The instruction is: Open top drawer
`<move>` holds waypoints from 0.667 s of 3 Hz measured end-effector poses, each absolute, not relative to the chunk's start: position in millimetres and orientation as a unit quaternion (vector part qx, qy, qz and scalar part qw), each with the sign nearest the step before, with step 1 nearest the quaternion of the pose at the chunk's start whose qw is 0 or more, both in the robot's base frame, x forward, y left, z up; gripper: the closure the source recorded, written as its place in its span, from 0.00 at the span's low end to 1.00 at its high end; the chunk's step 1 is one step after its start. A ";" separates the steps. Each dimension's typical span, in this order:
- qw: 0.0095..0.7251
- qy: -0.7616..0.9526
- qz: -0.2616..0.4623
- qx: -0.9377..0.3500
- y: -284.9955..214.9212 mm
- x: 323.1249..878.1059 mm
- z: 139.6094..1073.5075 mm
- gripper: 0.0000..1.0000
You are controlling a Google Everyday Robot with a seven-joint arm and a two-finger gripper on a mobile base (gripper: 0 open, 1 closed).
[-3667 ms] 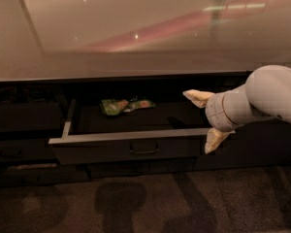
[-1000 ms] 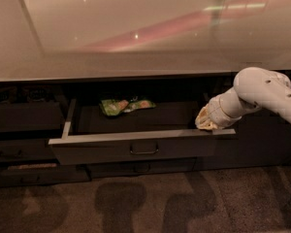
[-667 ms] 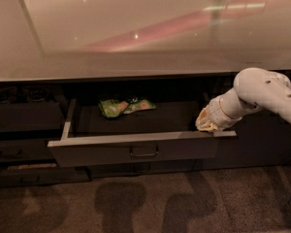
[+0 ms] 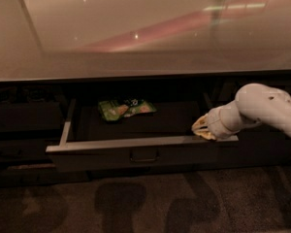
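Top drawer (image 4: 102,155) sits under the countertop (image 4: 136,33), centre of the scene, pulled out toward the near side. Its dark front faces the camera, with the small bar handle (image 4: 144,155) at the middle. The pale grey rim (image 4: 136,142) runs along the top of the front, and the pale left side rail (image 4: 67,125) runs back into the cabinet. Inside, on the dark bottom toward the far left, lies a green packet (image 4: 126,108), flat and apart from the walls.

The gripper (image 4: 202,127) is at the right end of the top drawer, right at the front rim, well to the right of the handle and apart from the packet. It looks to be touching the rim. It is closed on the rim. The white arm (image 4: 262,108) comes in from the right edge and angles down-left to the gripper.

Narrower dark drawers (image 4: 24,118) sit closed to the left. Dark patterned carpet (image 4: 184,203) covers the near floor, with shadows below the drawer front.
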State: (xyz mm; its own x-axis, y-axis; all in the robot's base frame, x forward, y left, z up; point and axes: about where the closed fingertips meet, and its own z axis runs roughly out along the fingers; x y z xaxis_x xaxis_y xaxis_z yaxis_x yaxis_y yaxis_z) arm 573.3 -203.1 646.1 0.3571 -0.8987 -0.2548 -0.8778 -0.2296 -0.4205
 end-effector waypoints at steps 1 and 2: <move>0.254 0.565 -0.020 -0.785 -201.8 571.7 644.4 1.00; 0.251 0.550 -0.020 -0.796 -200.9 537.5 629.5 1.00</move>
